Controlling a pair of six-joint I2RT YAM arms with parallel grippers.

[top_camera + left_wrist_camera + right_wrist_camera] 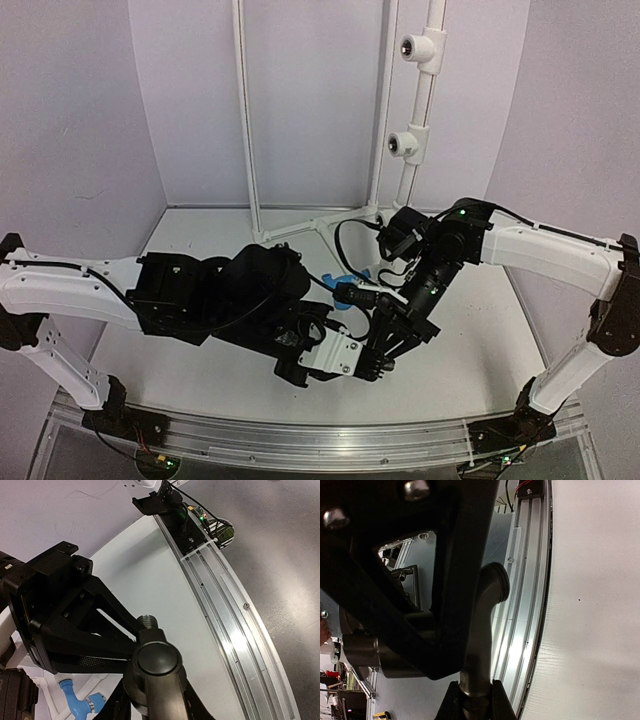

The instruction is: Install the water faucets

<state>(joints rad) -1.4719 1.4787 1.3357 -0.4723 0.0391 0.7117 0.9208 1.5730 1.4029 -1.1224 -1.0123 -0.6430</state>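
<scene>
Two faucets are in view. The black faucet (156, 662) is held off the tabletop (200, 245), between both arms and above its near half. The right pincer (472, 700) is clenched on it, with its fingers tight on the narrow stem at the bottom of the right wrist view. From the left wrist view those fingers meet just beside the faucet's threaded tip. The left pincer (156, 702) is closed around the faucet's rounded body, a finger lying against each side with no gap showing.

The blue faucet (74, 700) is beyond the two pincers, touching neither.

At the back right, two white tee fittings (418, 48) sit one above the other on an upright pipe. Each round socket faces forward, showing a dark opening. They are well apart from both faucets.
</scene>
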